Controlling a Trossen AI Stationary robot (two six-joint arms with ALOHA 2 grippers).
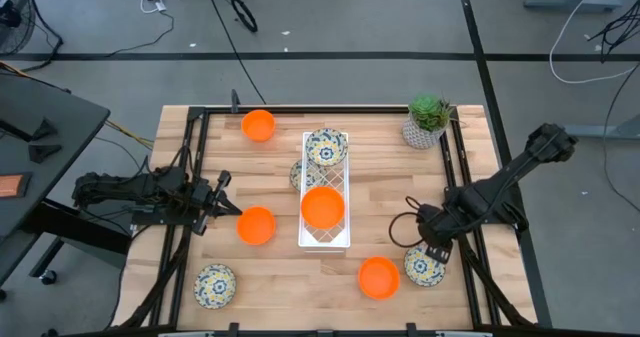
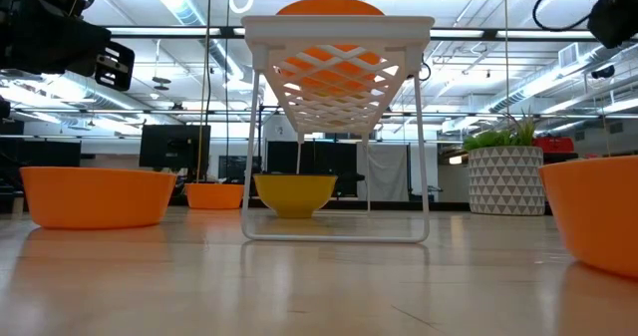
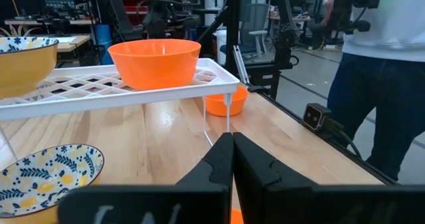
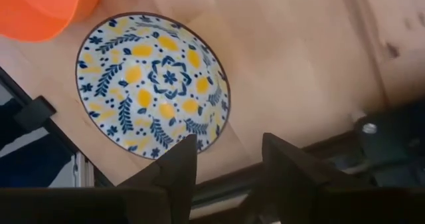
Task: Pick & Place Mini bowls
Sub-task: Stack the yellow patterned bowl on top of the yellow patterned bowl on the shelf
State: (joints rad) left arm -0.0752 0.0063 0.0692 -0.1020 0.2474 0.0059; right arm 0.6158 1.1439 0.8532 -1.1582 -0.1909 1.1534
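Take the white lattice rack (image 1: 325,235) at the middle of the wood-plank table (image 1: 270,287) as your landmark. On its top sit a smooth orange bowl (image 1: 323,207) and a glossy floral bowl (image 1: 326,147); another floral bowl (image 3: 41,176) sits beneath it. Your right gripper (image 4: 226,159) hangs right of the rack, fingers parted and holding nothing, directly over a floral bowl (image 4: 153,84) that lies beside an orange bowl (image 1: 379,277). Your left gripper (image 3: 233,159) rests left of the rack, fingers pressed together, empty, beside another orange bowl (image 1: 256,225).
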